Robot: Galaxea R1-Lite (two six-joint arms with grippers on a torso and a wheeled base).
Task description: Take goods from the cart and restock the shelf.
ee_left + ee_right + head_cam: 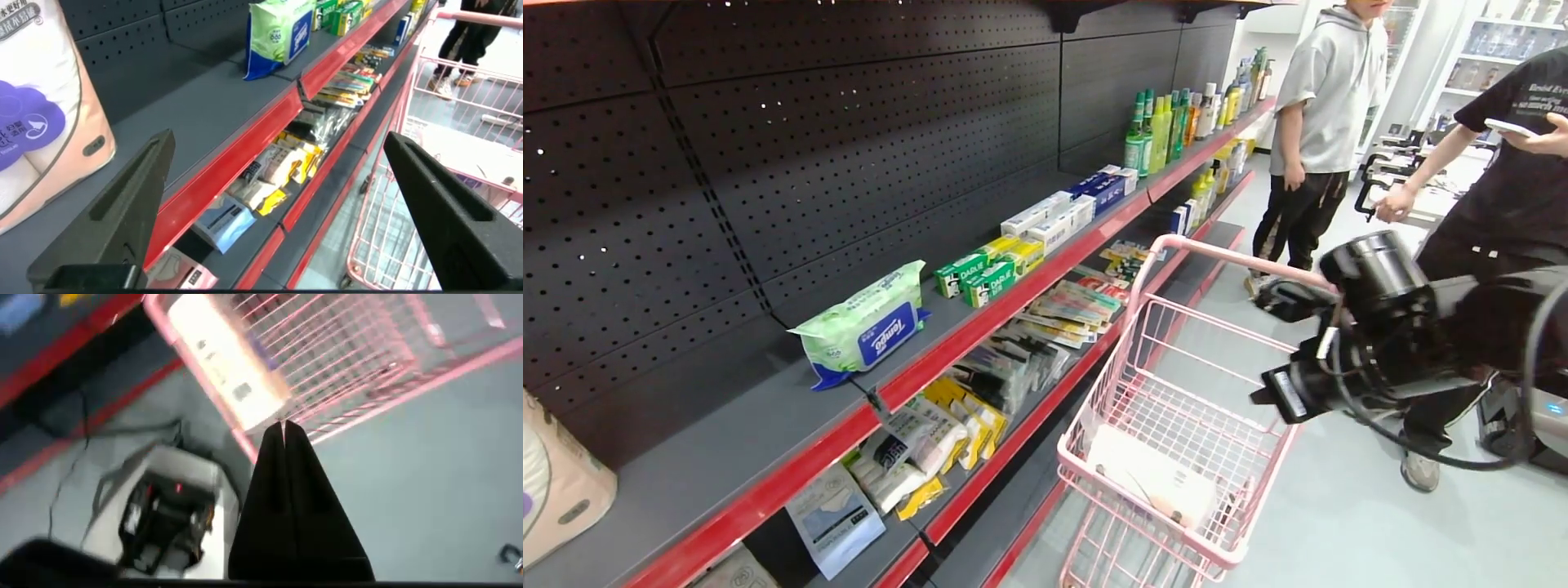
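My left gripper (279, 137) is spread wide. Its two dark, wedge-shaped fingers (122, 212) stand far apart, one on each side of the left wrist view, with nothing between them. They point forward and slightly down.

My right gripper (283, 429) is the opposite. Its fingers (298, 506) are pressed flat together into a single black blade that narrows to one tip, and they hold nothing. It points downward.

In the head view my right arm (1372, 327) comes in from the right side. It is raised and bent at the wrist, and a black cable (1462, 461) loops beneath it.
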